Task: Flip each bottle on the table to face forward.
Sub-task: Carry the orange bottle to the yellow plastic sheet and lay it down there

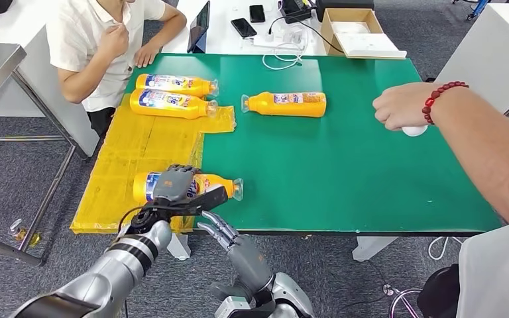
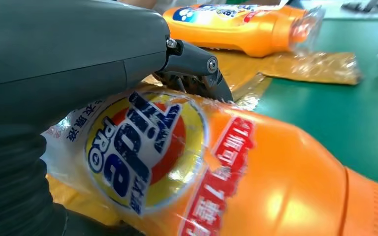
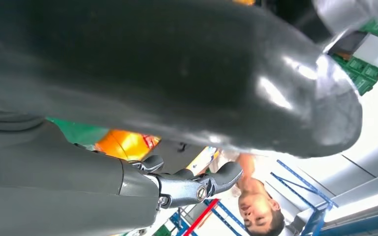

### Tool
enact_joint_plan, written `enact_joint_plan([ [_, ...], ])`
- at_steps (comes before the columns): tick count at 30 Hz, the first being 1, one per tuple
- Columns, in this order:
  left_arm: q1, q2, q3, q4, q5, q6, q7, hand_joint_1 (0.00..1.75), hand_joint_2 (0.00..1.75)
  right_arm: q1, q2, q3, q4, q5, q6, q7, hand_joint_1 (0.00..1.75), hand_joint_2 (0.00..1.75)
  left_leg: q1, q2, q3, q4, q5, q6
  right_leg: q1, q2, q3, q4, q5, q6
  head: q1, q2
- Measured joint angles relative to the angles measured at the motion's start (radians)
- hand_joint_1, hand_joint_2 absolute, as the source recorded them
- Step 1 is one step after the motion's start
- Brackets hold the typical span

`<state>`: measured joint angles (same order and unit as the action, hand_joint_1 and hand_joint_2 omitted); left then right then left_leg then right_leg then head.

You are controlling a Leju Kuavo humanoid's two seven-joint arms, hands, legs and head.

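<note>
Left robot hand point(image 1: 175, 185) grips near bottle point(image 1: 205, 187); wrist view shows label point(image 2: 133, 147).

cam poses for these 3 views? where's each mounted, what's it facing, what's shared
Head view: high on the body, looking down at the green table; both arms enter from below.
Left wrist view: behind the left hand, close on the near bottle it grips.
Right wrist view: behind the right hand, angled up toward the ceiling.
Shared: head and left wrist views both show the near bottle.
</note>
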<state>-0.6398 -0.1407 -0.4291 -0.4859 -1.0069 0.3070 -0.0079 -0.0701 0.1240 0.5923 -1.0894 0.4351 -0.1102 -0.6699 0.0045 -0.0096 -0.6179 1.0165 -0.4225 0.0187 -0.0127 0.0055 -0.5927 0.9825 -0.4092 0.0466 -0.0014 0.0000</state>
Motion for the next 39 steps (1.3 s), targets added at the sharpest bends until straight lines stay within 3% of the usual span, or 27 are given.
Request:
enact_joint_plan([
  [6,-0.068,-0.003,-0.009,0.093,-0.038,-0.06,0.073,1.75,1.75,-0.001,0.007,0.005,0.016,-0.017,-0.001,-0.011,0.0,0.0,0.0,0.0,0.002,0.0,0.0,0.0,0.0,0.0,0.002,0.0,0.0,0.0,0.0,0.0],
  [16,-0.1,-0.003,-0.012,0.142,-0.039,-0.077,0.082,1.75,1.75,-0.001,0.009,0.005,0.033,-0.021,-0.002,-0.011,0.0,0.0,0.0,0.0,0.003,0.0,0.0,0.0,0.0,0.0,0.002,0.001,0.0,0.0,0.0,0.0],
  [18,-0.101,-0.003,-0.013,0.145,-0.039,-0.079,0.083,1.64,1.75,-0.001,0.009,0.005,0.034,-0.021,-0.003,-0.011,0.0,0.0,0.0,0.0,0.003,0.0,0.0,0.0,0.0,0.0,0.002,0.001,0.0,0.0,0.0,0.0],
  [19,-0.102,-0.003,-0.013,0.145,-0.038,-0.081,0.085,1.56,1.75,-0.001,0.009,0.005,0.035,-0.022,-0.004,-0.011,0.0,0.0,0.0,0.0,0.003,0.0,0.0,0.0,0.0,0.0,0.002,0.001,0.0,0.0,0.0,0.0],
  [20,-0.104,-0.003,-0.013,0.145,-0.038,-0.083,0.089,1.31,1.75,-0.001,0.009,0.005,0.036,-0.023,-0.006,-0.011,0.0,0.0,0.0,0.0,0.003,0.0,0.0,0.0,0.0,0.0,0.003,0.001,0.0,0.0,0.0,0.0],
  [23,-0.113,0.001,-0.01,0.147,-0.033,-0.097,0.112,0.27,1.75,-0.001,0.009,0.004,0.043,-0.028,-0.014,-0.012,0.0,0.0,0.0,0.0,0.003,0.0,0.0,0.0,0.0,0.0,0.003,0.001,0.0,0.0,0.0,0.0],
  [24,-0.116,0.003,-0.007,0.149,-0.03,-0.105,0.119,0.08,1.75,-0.002,0.01,0.004,0.046,-0.029,-0.017,-0.013,0.0,0.0,0.0,0.0,0.003,0.0,0.0,0.0,0.0,0.0,0.003,0.001,0.0,0.0,0.0,0.0],
  [27,-0.123,0.013,0.012,0.152,-0.006,-0.136,0.117,0.0,1.75,-0.006,0.013,0.004,0.06,-0.031,-0.021,-0.02,0.0,0.0,0.0,0.0,0.003,0.0,0.0,0.0,0.0,0.0,0.003,0.001,0.0,0.0,0.0,0.0],
  [30,-0.123,0.018,0.046,0.152,0.048,-0.167,0.062,0.0,1.75,-0.008,0.017,0.003,0.072,-0.032,-0.025,-0.024,0.0,0.0,0.0,0.0,0.004,0.0,0.0,0.0,0.0,0.0,0.003,0.002,0.0,0.0,0.0,0.0],
  [33,-0.106,0.014,0.106,0.127,0.197,-0.213,-0.12,0.0,1.75,-0.007,0.019,0.003,0.087,-0.041,-0.05,-0.027,0.0,0.0,0.0,0.0,0.004,0.0,0.0,0.0,0.0,0.0,0.002,0.002,0.0,0.0,0.0,0.0],
  [36,-0.038,0.0,0.167,0.037,0.381,-0.272,-0.311,0.0,1.75,-0.005,0.016,0.003,0.103,-0.07,-0.089,-0.029,0.0,0.0,0.0,-0.001,0.003,0.0,0.0,0.0,0.0,0.0,0.002,0.002,-0.001,-0.001,0.0,0.0],
  [39,0.054,-0.007,0.188,-0.106,0.571,-0.342,-0.359,0.0,1.75,0.002,0.007,0.003,0.111,-0.091,-0.117,-0.029,0.0,0.0,-0.001,0.0,0.002,0.0,0.0,0.0,-0.001,0.0,0.001,0.002,-0.001,0.0,0.0,0.0],
])
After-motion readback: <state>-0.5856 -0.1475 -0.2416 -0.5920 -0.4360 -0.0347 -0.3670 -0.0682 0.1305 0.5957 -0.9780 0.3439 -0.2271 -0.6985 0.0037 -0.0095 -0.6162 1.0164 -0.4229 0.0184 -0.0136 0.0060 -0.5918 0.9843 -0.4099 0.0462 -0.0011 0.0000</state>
